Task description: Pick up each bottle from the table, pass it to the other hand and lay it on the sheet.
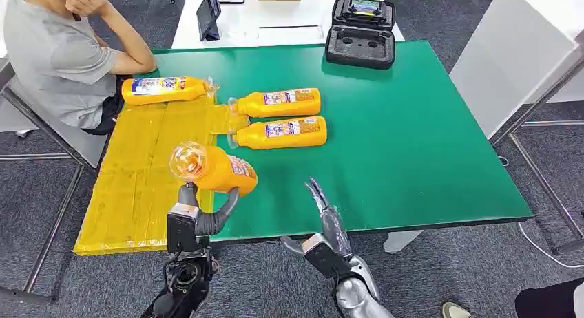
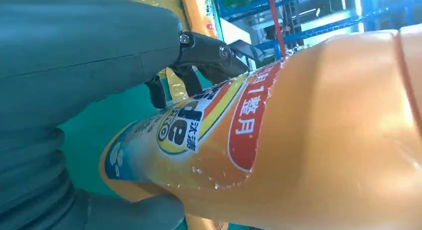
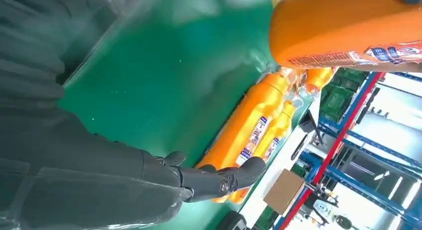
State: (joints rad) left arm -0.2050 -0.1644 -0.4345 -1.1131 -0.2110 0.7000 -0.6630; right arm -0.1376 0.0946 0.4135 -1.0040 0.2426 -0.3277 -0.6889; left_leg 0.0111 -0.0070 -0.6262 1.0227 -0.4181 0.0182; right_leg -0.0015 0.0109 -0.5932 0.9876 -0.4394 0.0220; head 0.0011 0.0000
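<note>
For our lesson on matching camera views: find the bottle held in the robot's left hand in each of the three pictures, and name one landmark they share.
Head view: the held bottle is lower left of centre, above the left hand, clear end towards the camera.
Left wrist view: the held bottle fills the middle and right, with dark fingers against its label.
Right wrist view: its orange body is at the upper right.
Shared landmark: the green table.
</note>
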